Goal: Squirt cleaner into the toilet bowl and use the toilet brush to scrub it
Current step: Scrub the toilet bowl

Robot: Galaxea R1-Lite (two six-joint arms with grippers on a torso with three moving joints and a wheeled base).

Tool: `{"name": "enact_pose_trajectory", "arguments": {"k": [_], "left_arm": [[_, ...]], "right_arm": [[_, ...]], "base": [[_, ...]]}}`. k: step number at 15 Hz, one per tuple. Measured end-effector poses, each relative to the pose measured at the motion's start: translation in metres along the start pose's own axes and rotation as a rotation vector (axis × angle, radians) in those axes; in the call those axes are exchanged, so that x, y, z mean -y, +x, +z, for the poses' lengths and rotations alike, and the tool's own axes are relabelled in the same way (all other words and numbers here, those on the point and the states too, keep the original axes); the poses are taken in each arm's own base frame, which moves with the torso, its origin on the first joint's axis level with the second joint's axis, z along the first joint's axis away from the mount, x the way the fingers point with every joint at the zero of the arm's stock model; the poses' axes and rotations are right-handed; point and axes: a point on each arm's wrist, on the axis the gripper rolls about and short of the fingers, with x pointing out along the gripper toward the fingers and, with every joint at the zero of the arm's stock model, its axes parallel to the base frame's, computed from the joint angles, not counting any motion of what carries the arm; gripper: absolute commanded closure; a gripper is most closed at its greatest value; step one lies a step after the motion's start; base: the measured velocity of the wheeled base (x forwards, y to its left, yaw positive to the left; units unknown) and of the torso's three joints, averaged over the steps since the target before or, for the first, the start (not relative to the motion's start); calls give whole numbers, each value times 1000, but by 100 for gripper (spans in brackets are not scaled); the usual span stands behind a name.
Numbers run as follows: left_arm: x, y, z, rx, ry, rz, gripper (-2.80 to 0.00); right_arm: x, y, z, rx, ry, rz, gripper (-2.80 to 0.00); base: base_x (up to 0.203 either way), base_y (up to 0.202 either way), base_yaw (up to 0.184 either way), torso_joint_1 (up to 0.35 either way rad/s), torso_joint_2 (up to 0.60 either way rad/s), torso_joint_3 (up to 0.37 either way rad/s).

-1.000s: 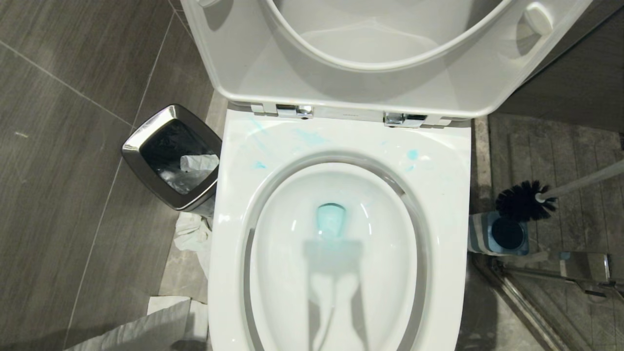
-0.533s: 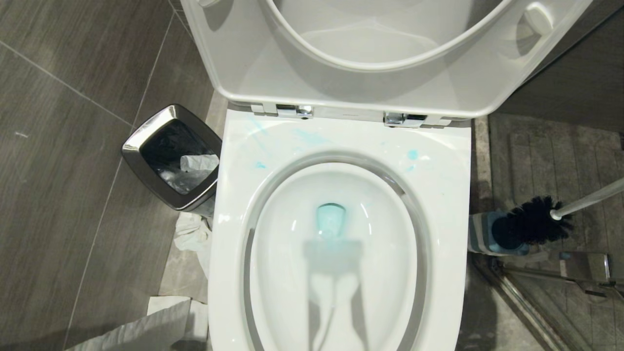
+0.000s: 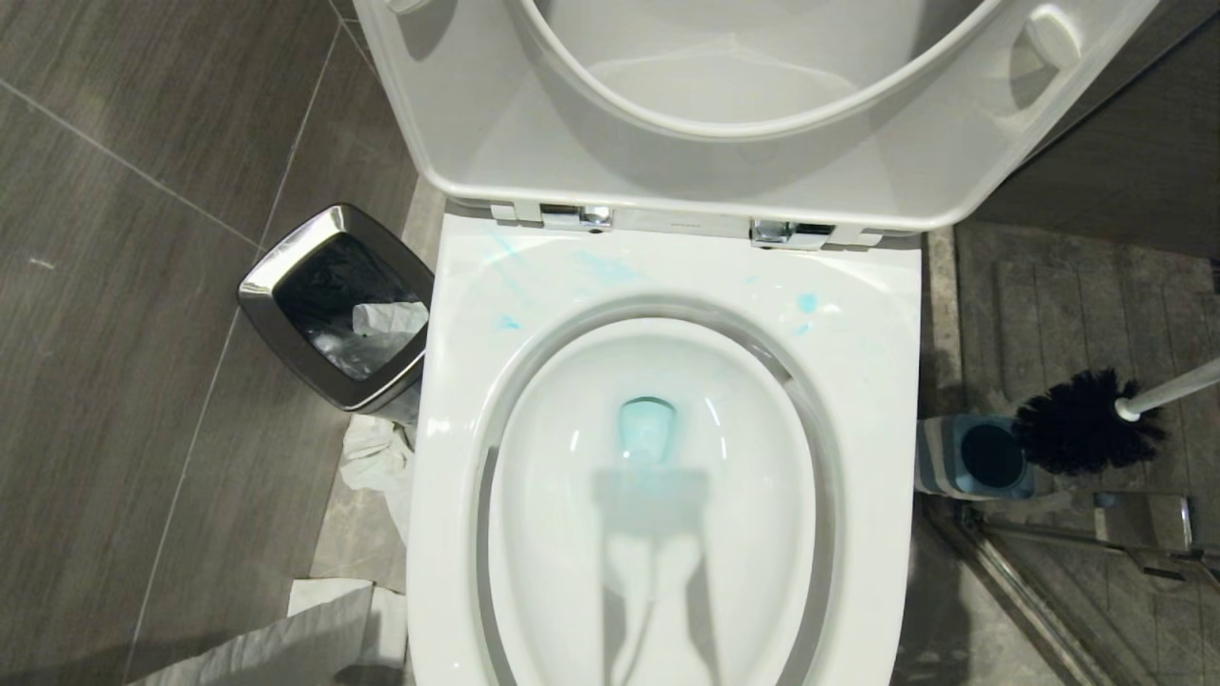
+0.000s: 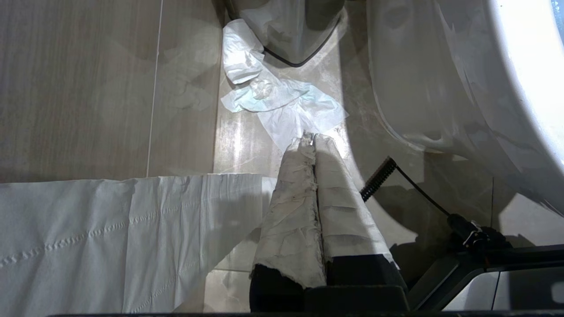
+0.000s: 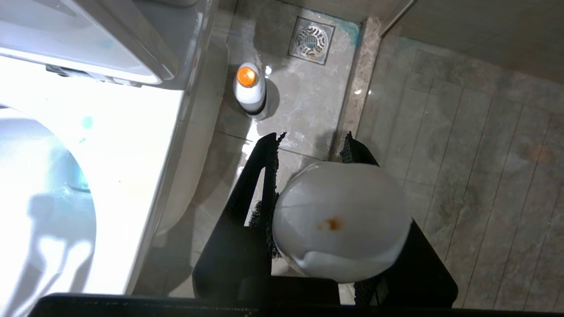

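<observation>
The white toilet bowl [image 3: 886, 381] fills the middle of the head view, seat and lid raised. Pale blue cleaner [image 3: 806, 303] is smeared on its rim, and the water at the drain [image 3: 648, 429] is tinted blue. At the right, the toilet brush shows its black bristle head [image 3: 1082, 424] hanging just right of its blue-and-grey holder [image 3: 944, 457], with the white handle [image 3: 1168, 391] running off the edge. My right gripper [image 5: 313, 141] is shut on the handle's rounded end [image 5: 341, 220]. My left gripper [image 4: 313, 137] is shut and empty, low beside the toilet's left side.
A chrome-rimmed black bin [image 3: 276, 276] stands left of the toilet, with crumpled tissue [image 3: 376, 462] and a paper sheet [image 4: 110, 229] on the floor near it. A white bottle with an orange cap [image 5: 250, 90] and a floor drain [image 5: 311, 40] lie right of the toilet.
The brush head has swung to the right, off the holder's opening and farther from the toilet. The left arm has kept still.
</observation>
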Motion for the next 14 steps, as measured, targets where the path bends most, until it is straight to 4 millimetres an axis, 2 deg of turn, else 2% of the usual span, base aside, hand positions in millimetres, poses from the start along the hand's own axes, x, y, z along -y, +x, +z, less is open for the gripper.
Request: {"name": "enact_pose_trajectory", "arguments": {"k": [4, 14], "left_arm": [[0, 0, 0, -1, 5, 4, 0], [0, 0, 0, -1, 1, 4, 0]], "right_arm": [[-1, -1, 1, 6, -21, 26, 0], [-3, -1, 1, 8, -22, 46, 0]], "base": [[0, 0, 0, 3, 2, 37], [0, 0, 0, 2, 1, 194]]}}
